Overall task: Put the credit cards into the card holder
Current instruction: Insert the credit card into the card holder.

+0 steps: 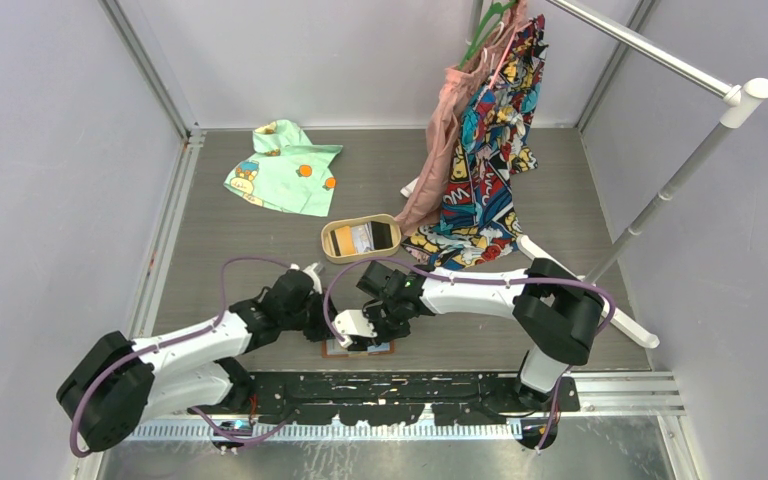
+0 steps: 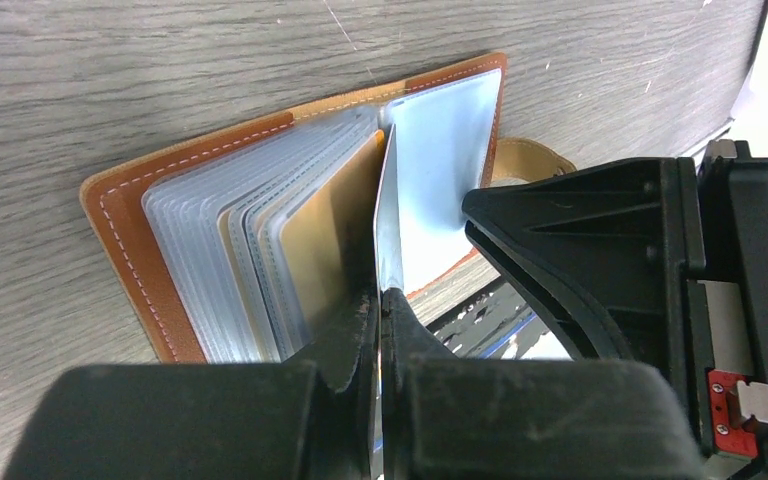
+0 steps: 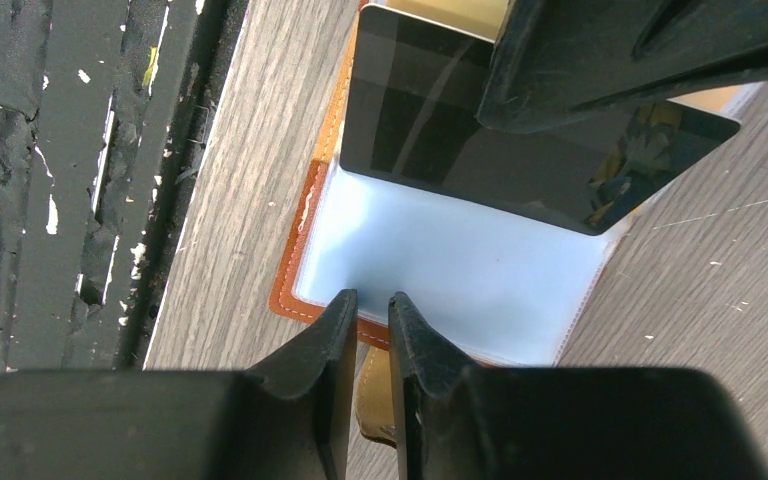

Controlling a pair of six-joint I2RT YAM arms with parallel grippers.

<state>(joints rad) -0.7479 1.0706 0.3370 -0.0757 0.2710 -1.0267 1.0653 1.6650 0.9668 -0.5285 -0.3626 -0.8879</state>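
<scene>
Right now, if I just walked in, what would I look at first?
Probably the bright comic-print garment hanging from the metal rack at the back right. The mint-green shirt lies on the table at the back left. Then, at the near edge, the left gripper holds a dark card over the open brown card holder, with the right gripper close beside it.

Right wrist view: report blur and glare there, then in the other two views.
Right wrist view: the right fingers are soft, and the dark glossy panel mirrors the surroundings. Left wrist view: the left fingers blur, while the card holder is sharp. Top external view: even light, faint shadows, sheen on the metal strip.
</scene>
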